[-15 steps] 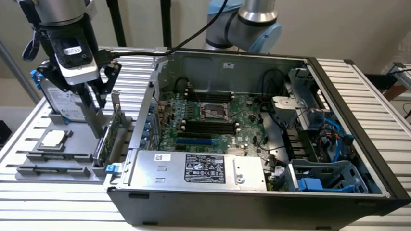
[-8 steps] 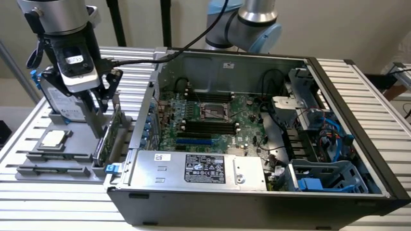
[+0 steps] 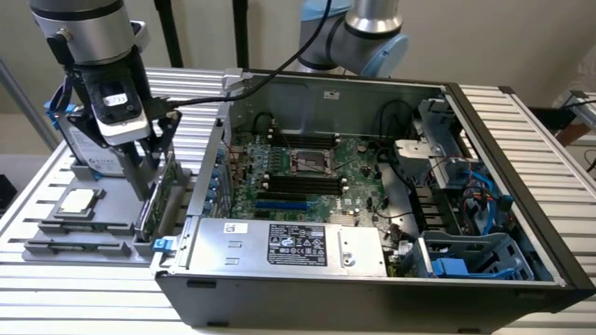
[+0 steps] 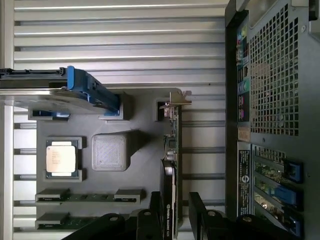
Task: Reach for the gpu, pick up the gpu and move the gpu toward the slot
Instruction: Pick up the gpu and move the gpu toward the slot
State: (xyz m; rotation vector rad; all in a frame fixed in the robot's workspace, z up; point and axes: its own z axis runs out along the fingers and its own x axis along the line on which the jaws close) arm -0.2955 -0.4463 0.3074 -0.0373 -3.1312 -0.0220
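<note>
One gripper hangs on the single arm over one grey holder tray. With a clock face laid on the exterior view, this tray lies at nine o'clock of the one open computer case. One gpu stands on edge in the tray's three o'clock side, and the gripper is lowered around its upper edge. In the wrist view the gripper has its two fingers partly open, one on each face of the gpu. A gap shows on both sides, so it has hold of nothing. The card's silver bracket is at the end away from the fingers. The tray also carries one hard drive in a blue frame, one square silver chip, one raised textured block and two long narrow strips that look like memory sticks. In the exterior view the hard drive stands at eleven o'clock of the gpu, the chip at nine o'clock and the strips at eight o'clock. The case's rear wall rises just beside the gpu at three o'clock, between it and the one motherboard. One silver power supply lies at six o'clock of that board. All of it rests on a slatted metal table.
</note>
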